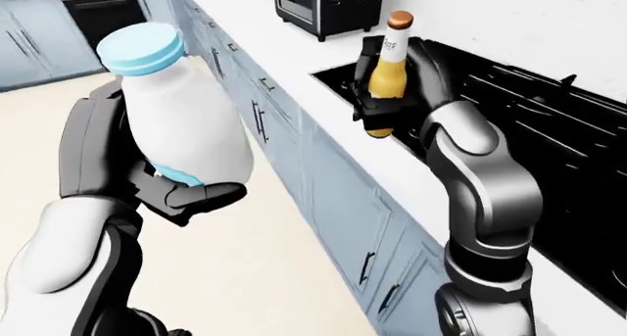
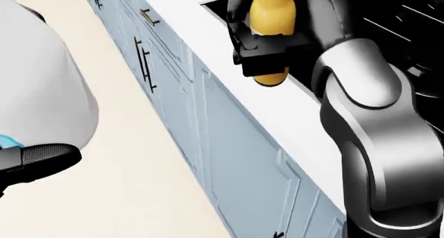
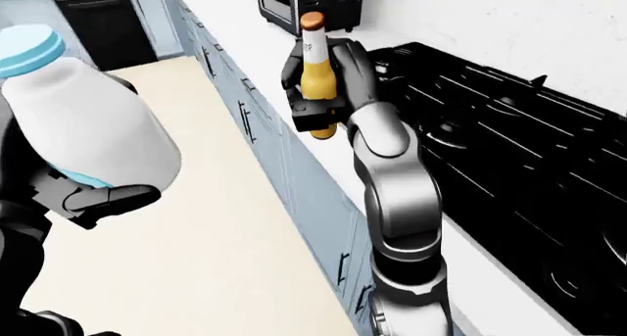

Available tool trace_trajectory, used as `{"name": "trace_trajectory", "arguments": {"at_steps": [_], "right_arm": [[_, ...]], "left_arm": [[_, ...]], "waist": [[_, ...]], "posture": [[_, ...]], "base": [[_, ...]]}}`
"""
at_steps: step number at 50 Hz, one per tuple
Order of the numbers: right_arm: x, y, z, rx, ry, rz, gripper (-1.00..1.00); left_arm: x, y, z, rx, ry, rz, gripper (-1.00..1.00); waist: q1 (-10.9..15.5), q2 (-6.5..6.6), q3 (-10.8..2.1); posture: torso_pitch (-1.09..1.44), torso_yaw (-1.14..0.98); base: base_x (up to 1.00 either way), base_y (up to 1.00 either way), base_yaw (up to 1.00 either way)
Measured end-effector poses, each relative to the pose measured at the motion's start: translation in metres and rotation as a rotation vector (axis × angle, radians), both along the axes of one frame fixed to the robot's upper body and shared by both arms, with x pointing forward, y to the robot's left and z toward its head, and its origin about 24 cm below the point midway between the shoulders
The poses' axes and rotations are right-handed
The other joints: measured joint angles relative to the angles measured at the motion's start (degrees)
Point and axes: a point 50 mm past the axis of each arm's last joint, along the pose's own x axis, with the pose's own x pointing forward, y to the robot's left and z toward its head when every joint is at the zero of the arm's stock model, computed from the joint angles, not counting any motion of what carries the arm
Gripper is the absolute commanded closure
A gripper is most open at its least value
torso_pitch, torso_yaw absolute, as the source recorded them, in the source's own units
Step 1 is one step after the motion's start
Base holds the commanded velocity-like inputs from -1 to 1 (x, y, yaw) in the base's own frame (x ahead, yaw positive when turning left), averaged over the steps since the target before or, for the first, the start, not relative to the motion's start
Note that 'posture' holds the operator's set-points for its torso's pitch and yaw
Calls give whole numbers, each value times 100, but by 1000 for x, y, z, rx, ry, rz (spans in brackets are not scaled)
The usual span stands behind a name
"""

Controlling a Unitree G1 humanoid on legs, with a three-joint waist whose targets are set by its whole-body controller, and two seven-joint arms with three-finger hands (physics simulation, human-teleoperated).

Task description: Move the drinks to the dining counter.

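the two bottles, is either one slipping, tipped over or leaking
Nothing stands out. The milk bottle leans a little in the left hand, blue cap on. The yellow bottle stands upright in the right hand, cap on. Fingers wrap both, and no spill shows on the floor.

Milk bottle (image 2: 41, 92) cap beyond head view

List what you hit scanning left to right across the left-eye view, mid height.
Left hand → milk jug → blue cabinet doors → yellow bottle in the right hand → black stove.
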Motion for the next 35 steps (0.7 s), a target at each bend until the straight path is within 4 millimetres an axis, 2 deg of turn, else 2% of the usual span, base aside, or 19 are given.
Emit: {"name": "trace_trajectory", "arguments": {"at_steps": [4,6,8,10,12,18,21,23,25,28,33,35], "right_arm": [[-3,-4,7,12,-50,-14,100],[-4,-5,9,14,-63,-21,100],[-4,-10,6,17,-56,-42,100],[-2,-13,1,18,-27,-64,100],[0,-13,0,15,-13,-73,100],[-1,-11,2,14,-28,-60,100],[-2,-10,4,14,-37,-58,100],[-1,-5,0,12,-26,-38,100],[0,1,-5,1,-1,-4,100],[0,3,-6,-1,5,14,100],[-3,-1,2,9,-43,-3,100],[-3,-3,4,10,-54,-14,100]], "left_arm": [[-1,-2,-1,6,-18,-11,100],[0,-2,-1,5,-17,-14,100],[1,-5,-4,2,-2,-34,100],[2,-7,-7,5,21,-52,100],[1,-6,-6,4,18,-52,100],[-2,-6,-2,8,-20,-45,100],[-2,-6,-1,9,-22,-47,100],[0,-2,-5,2,-1,-26,100],[0,2,-8,-7,21,1,100],[0,1,-6,-5,9,4,100],[-1,-1,-4,3,-11,-10,100],[-1,-2,-2,5,-20,-16,100]], "waist": [[-96,-285,83],[-155,-516,68],[-262,-519,79],[-216,-544,46],[-182,-441,18],[-225,69,63],[-205,367,27],[-111,308,70],[-23,258,32],[-7,19,-4],[-97,-345,99],[-170,-578,40]], "posture": [[0,0],[0,0],[0,0],[0,0],[0,0],[0,0],[0,0],[0,0],[0,0],[0,0],[0,0],[0,0]], "base": [[0,0,100],[0,0,100],[0,0,100],[0,0,100],[0,0,100],[0,0,100],[0,0,100],[0,0,100],[0,0,100],[0,0,100],[0,0,100],[0,0,100]]}}
